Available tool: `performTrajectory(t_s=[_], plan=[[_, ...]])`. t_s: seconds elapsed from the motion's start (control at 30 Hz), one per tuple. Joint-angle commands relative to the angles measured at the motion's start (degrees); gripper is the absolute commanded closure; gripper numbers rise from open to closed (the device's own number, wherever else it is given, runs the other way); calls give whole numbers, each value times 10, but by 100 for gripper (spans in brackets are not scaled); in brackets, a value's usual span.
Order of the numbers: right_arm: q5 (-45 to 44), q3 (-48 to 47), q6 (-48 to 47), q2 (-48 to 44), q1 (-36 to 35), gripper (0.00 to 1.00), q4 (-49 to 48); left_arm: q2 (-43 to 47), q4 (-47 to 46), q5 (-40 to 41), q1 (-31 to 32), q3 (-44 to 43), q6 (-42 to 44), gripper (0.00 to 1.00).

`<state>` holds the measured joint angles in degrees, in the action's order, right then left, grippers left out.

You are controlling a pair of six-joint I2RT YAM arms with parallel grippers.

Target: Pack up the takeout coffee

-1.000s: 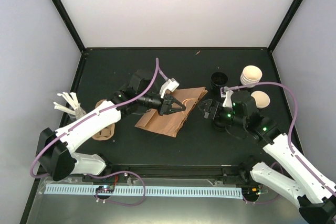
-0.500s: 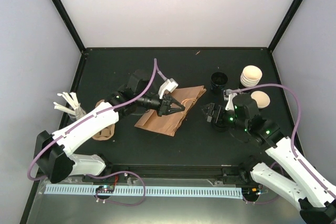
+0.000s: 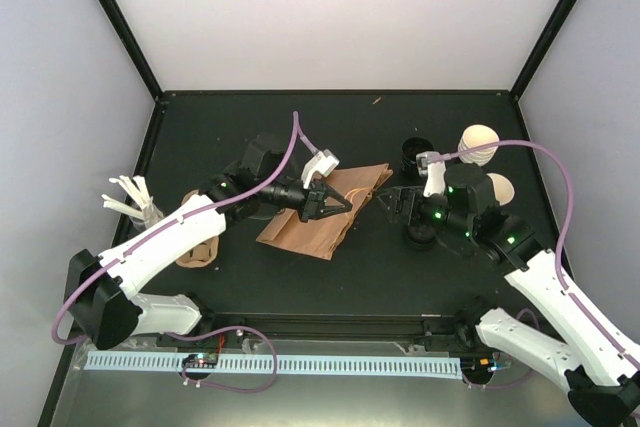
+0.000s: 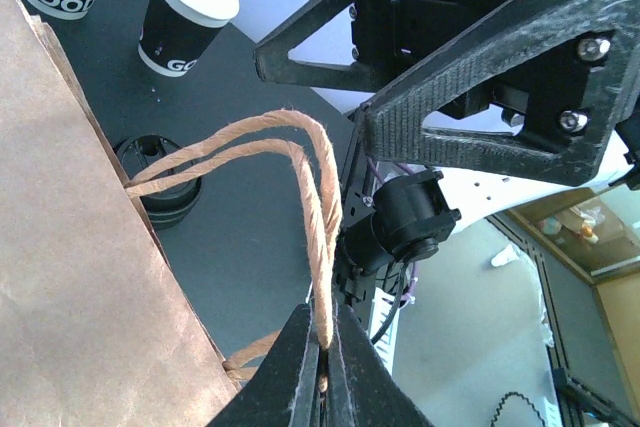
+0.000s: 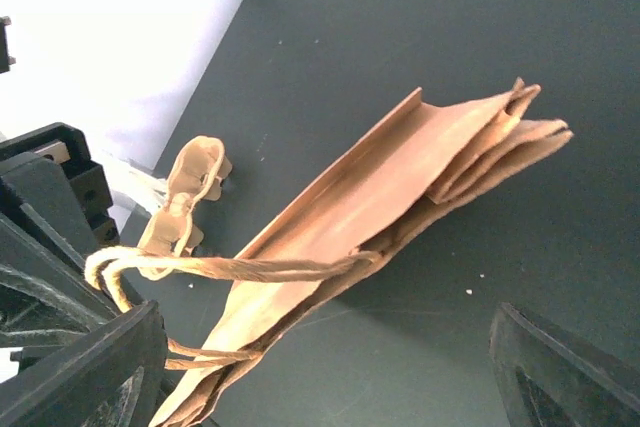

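The brown paper bag [image 3: 318,217] lies flat mid-table. My left gripper [image 3: 338,205] is shut on its twine handle [image 4: 300,147], holding the loop up off the bag [image 4: 80,277]. My right gripper [image 3: 392,203] is open just right of the bag's mouth [image 5: 400,197], nothing between its fingers [image 5: 80,367]. The takeout coffee [image 3: 499,187], a single black cup with a cream inside, stands behind my right wrist at the right; in the left wrist view the cup [image 4: 185,12] is upright and untouched.
A nested stack of cups [image 3: 478,142] and a black cup with a dark inside [image 3: 415,152] stand at the back right. A cardboard cup carrier [image 3: 200,244] and pale cutlery [image 3: 130,197] lie at the left edge.
My right wrist has swung back and left, bringing the open gripper closer to the bag's mouth. The left gripper keeps the handle pinched and has hardly moved.
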<state>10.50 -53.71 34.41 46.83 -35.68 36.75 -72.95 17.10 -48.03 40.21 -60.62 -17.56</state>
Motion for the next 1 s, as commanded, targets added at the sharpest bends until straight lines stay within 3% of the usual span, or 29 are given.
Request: performTrajectory(t_s=[0.0, 0.6, 0.77, 0.97], plan=[[30, -25, -44, 16, -4, 10, -21, 6, -5, 0, 2, -35, 15, 98], [78, -10, -31, 25, -9, 11, -79, -19, -6, -15, 2, -48, 16, 98], [90, -11, 27, 32, -9, 26, -107, -19, -8, -14, 2, -47, 16, 98], [47, -21, 88, 38, -9, 29, -99, -22, -7, -13, 2, -46, 18, 98]])
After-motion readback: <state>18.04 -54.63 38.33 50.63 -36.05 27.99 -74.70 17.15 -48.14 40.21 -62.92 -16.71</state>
